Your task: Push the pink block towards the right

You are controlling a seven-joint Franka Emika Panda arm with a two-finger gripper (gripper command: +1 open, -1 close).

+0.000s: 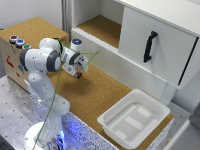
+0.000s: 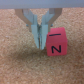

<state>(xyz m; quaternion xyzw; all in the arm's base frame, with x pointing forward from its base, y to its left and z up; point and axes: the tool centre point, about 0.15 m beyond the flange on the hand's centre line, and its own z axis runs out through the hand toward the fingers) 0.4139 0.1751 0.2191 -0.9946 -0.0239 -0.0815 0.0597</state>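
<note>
Cork board [image 1: 107,95] is covering the counter, with a white tray [image 1: 134,118] sitting on it at the exterior view's right. Over the cork, the gripper [image 2: 40,44] is hanging with fingers pressed together, and the pink block [image 2: 55,42] is sitting just beside them.

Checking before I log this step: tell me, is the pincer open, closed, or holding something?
Pincer: closed, holding nothing; the pink block sits on the cork beside its fingertips.
</note>
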